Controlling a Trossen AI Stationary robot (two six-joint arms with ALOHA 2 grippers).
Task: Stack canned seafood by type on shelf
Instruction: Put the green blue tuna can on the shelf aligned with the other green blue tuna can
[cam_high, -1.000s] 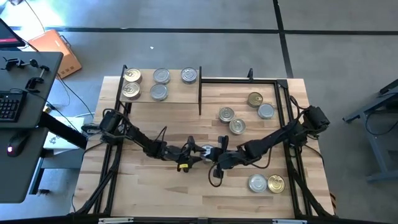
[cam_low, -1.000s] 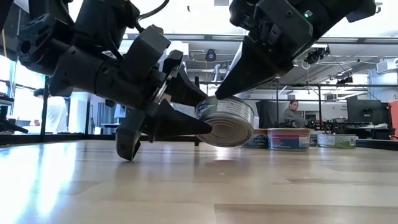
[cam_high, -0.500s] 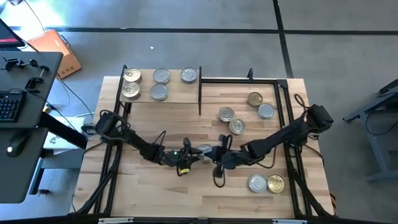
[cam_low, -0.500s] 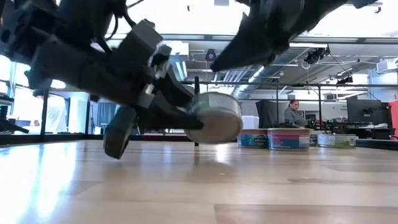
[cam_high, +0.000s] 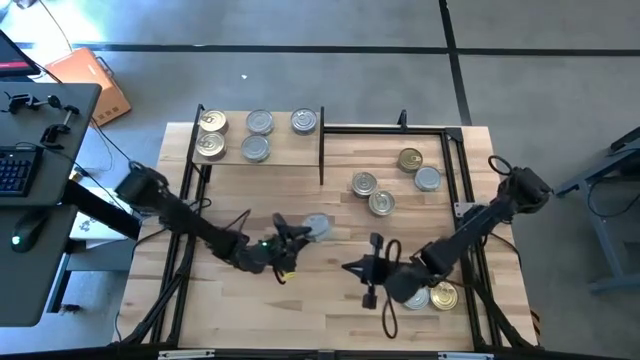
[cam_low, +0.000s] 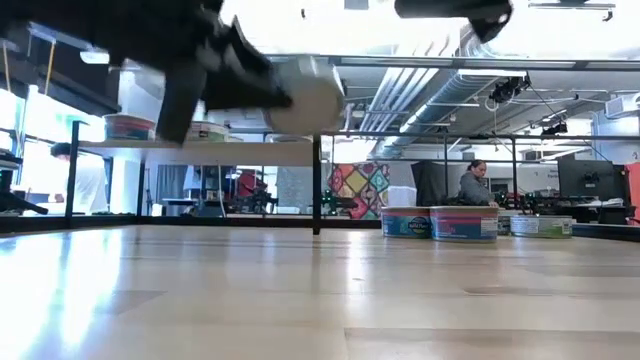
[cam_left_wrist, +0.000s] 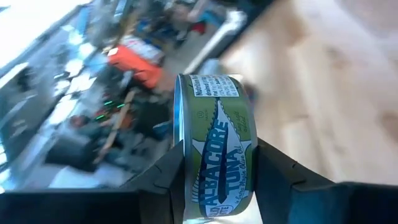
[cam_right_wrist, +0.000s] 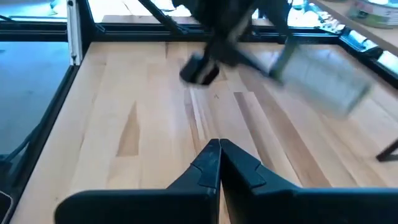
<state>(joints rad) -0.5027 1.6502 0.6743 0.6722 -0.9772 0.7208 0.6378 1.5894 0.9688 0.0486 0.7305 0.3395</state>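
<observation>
The left gripper (cam_left_wrist: 214, 180) clamped a short round green-labelled tuna tin (cam_left_wrist: 214, 146) by its rims, lifted clear for carrying, while the right gripper (cam_right_wrist: 219, 163) waited shut.

Left gripper (cam_low: 215, 75) motion-blurred in low view. Held tin (cam_left_wrist: 214, 146): top visible from above, underside blurred in low view.

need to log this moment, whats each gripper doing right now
Left gripper: jaws shut on a tuna can, lifted off the table.
Right gripper: jaws shut, empty, near the table's front.
</observation>
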